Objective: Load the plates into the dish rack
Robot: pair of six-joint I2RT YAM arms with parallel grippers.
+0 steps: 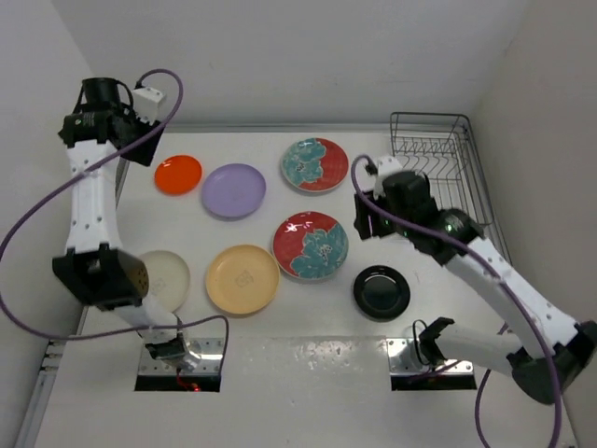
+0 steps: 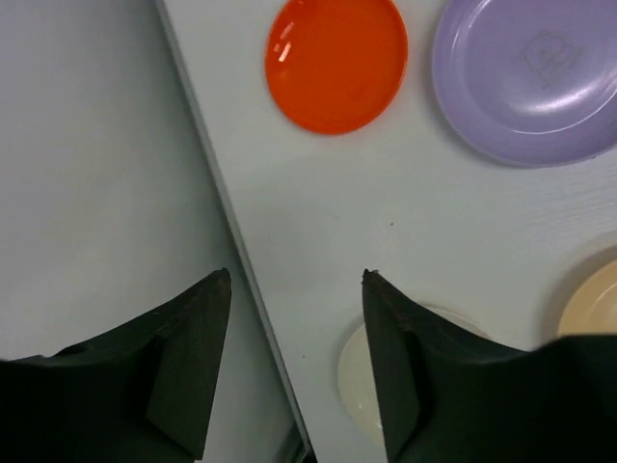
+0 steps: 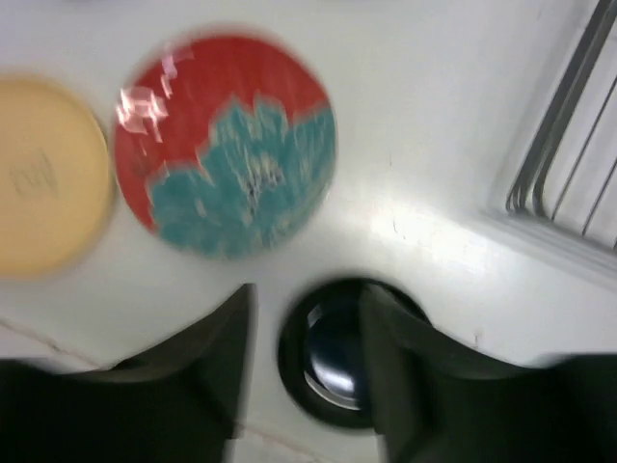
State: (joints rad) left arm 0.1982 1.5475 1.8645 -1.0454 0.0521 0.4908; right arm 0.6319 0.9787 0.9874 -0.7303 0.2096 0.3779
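Top external: I see left gripper partly open, empty, over the left edge of the white table, small bright orange round plate nearby. Right gripper partly open, empty, behind small glossy black round plate, so the right arm is nearer. Dark grey wire dish rack far right, unloaded.

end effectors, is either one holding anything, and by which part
Nothing is held: the left end effector and the right end effector are both open and empty.
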